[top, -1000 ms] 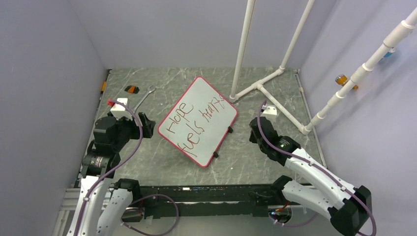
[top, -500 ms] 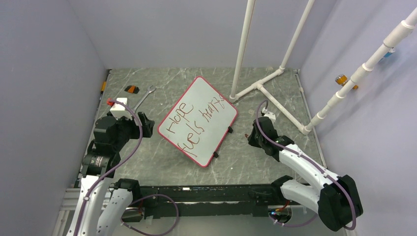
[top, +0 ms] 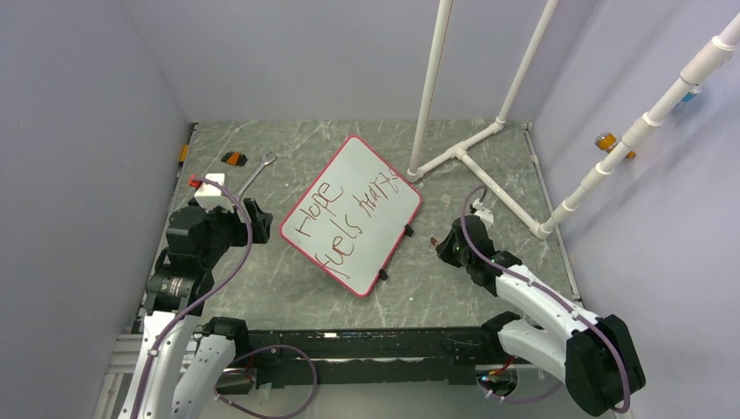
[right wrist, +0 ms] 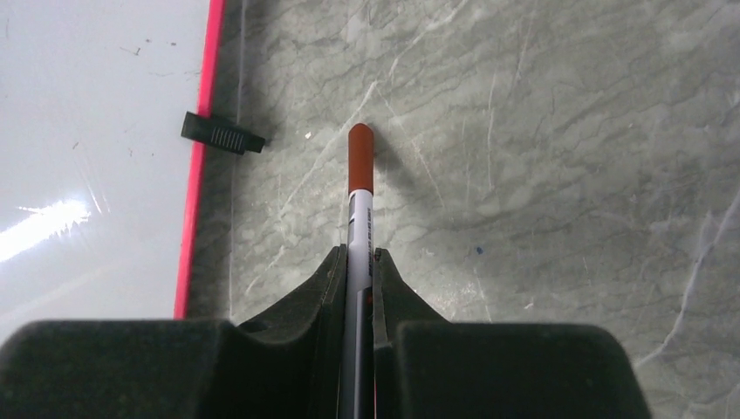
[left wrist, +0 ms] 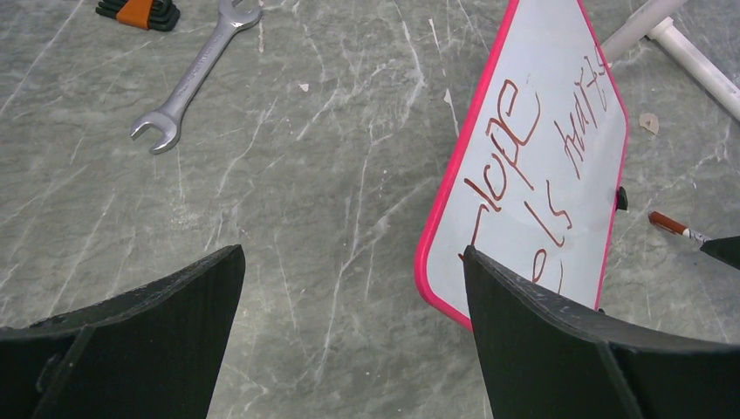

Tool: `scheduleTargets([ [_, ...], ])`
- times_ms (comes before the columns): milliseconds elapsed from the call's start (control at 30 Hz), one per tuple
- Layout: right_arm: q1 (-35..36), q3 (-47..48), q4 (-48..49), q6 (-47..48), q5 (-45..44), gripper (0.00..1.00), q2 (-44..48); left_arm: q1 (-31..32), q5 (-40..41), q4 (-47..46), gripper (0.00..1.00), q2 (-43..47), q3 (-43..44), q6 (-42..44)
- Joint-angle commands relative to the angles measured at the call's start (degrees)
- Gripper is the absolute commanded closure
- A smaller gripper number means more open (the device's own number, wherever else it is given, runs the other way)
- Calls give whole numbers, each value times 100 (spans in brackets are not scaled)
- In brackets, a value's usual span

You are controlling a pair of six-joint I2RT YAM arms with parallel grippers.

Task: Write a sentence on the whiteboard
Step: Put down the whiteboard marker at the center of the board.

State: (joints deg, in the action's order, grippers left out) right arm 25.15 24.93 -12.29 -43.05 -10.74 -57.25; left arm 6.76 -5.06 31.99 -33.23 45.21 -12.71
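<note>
At the near side of the table [top: 288,292] the right gripper [top: 444,245] had come down over the last second, just off the board's right edge, over bare stone. Its fingers stayed clamped on the marker [right wrist: 359,166], whose red-brown cap was on (the wrist view showed the rounded end pointing forward, clear of the surface). Across from it the left gripper [left wrist: 351,255] had not moved — jaws spread wide, holding nothing, hanging just left of the board. Between the two lay the whiteboard [top: 371,166], flat and turned at an angle, its two black feet [top: 407,230] on the edge facing the right gripper. The sentence [top: 347,237] ran across it in two lines, "Hope" above "fuels" and a further word I could read only roughly as "hearts". Nothing had been added to it in that second. A capped pen being lowered toward the table suggested the writing was finished — what remained was probably only to set the marker down. Farther back lay a wrench [top: 256,175] and a small orange-and-black tool set [top: 232,158], and beyond the board stood the white pipe frame [top: 471,164].
</note>
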Motion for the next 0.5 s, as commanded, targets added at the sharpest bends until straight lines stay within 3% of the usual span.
scheduleTargets([
  [0, -10, -266, -396, -327, 56, 83, 250, 0, 96, -153, 3, 23, 14, 80],
  [200, -10, -322, -650, -427, 25, 57, 557, 0, 99, -160, 3, 64, 5, 77],
  [467, -16, -100, -897, -219, -2, 34, 909, 0, -6, -181, 1, 149, -17, 47],
])
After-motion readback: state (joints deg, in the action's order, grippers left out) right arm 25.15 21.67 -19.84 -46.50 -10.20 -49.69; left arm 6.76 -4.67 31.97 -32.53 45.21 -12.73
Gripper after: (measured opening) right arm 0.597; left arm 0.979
